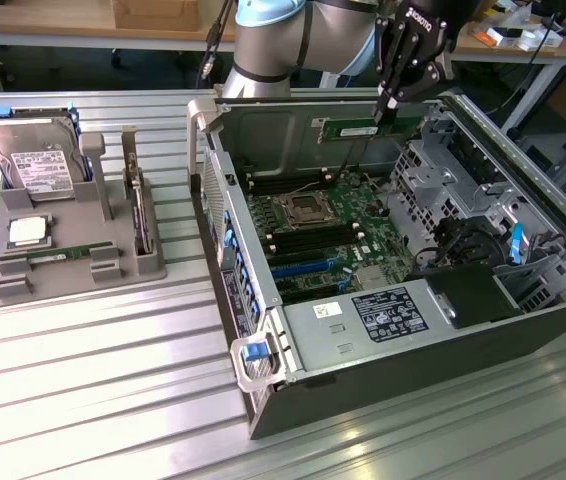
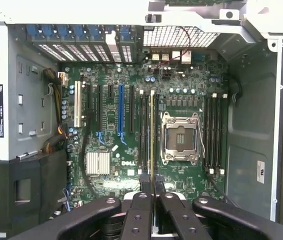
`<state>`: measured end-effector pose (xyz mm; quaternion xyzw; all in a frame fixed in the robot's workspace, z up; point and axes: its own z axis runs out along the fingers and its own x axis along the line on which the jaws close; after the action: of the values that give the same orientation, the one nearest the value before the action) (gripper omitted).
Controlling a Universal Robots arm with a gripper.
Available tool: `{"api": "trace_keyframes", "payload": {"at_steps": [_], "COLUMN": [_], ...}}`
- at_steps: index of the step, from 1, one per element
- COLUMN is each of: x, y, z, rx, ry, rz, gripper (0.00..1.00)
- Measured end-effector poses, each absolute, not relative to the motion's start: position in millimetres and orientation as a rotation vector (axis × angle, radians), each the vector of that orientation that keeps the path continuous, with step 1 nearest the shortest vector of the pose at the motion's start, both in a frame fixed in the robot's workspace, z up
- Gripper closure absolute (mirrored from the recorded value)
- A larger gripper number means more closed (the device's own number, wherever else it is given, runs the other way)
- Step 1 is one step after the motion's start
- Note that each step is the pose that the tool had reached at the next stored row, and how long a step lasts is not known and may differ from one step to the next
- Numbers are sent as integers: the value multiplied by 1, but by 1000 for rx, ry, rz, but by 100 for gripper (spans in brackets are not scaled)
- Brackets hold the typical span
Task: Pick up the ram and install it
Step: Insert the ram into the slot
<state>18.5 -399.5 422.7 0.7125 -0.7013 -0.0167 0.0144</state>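
Looking at the end effector (image 1: pixel 388 106) first, I see its two fingers pinched together on the ram (image 1: pixel 363 128), gripping the stick by its upper long edge so it hangs straight below the wrist. In the exterior view the ram is level, with its long axis running from about nine o'clock to three o'clock. It is held in the air above the motherboard (image 1: pixel 313 225), near the far wall of the open computer case (image 1: pixel 363 370).

From the wrist view I see the ram (image 2: pixel 152 135) edge-on, as a thin pale line coming out between the fingers of the end effector (image 2: pixel 152 186). That line runs parallel to the memory slots (image 2: pixel 145 130) beside the processor socket (image 2: pixel 181 137) and sits over that bank. I judge it is not yet seated, so the relation that matters is straight down along the fingers.

The ram is a narrow green board with a small white label on the face I can see.

Further out, at nine o'clock from the case in the exterior view, a grey tray (image 1: pixel 8 290) on the ribbed metal surface (image 1: pixel 93 380) holds a hard drive (image 1: pixel 38 165).
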Motion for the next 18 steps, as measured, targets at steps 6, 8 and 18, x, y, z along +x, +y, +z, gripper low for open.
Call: {"api": "trace_keyframes", "payload": {"at_steps": [6, 8, 18], "x": [18, 18, 18], "y": [-399, -400, -400], "z": [420, 419, 413], "rx": [2218, 2218, 2218], "ry": [-2183, -2183, -2183], "rz": [-52, -52, -52], "gripper": [88, 88, 88]}}
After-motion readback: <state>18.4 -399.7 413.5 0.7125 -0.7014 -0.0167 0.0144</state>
